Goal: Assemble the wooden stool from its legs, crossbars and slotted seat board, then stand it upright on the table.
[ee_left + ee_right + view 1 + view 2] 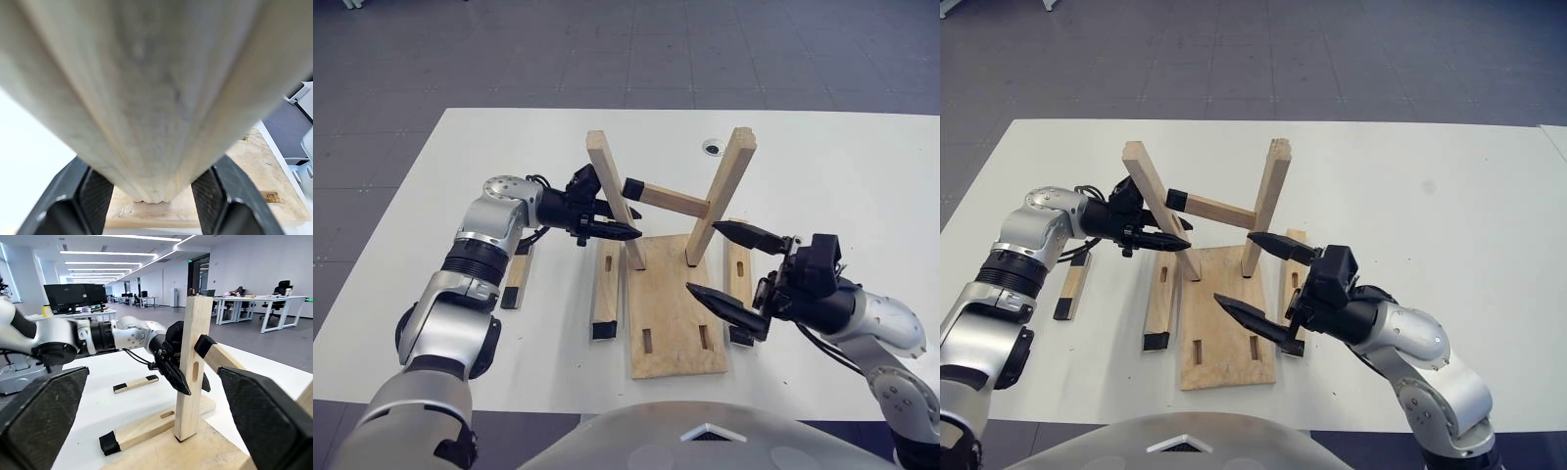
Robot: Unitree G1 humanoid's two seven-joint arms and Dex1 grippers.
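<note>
The slotted seat board (668,305) lies flat on the white table. Two wooden legs stand in it and lean apart: a left leg (610,188) and a right leg (722,191). A crossbar (674,200) with a black end sticks out from the right leg, not yet joined to the left one. My left gripper (625,221) is shut on the left leg at mid-height, and its pads (98,192) flank the wood. My right gripper (705,257) hovers open over the board's right side, near the right leg, with nothing between its fingers (44,416).
Loose black-tipped pieces lie on the table: one (606,294) along the board's left edge, one (518,274) farther left under my left arm, one (738,279) along the right edge. A cable hole (713,147) sits behind the stool. The table's front edge is close.
</note>
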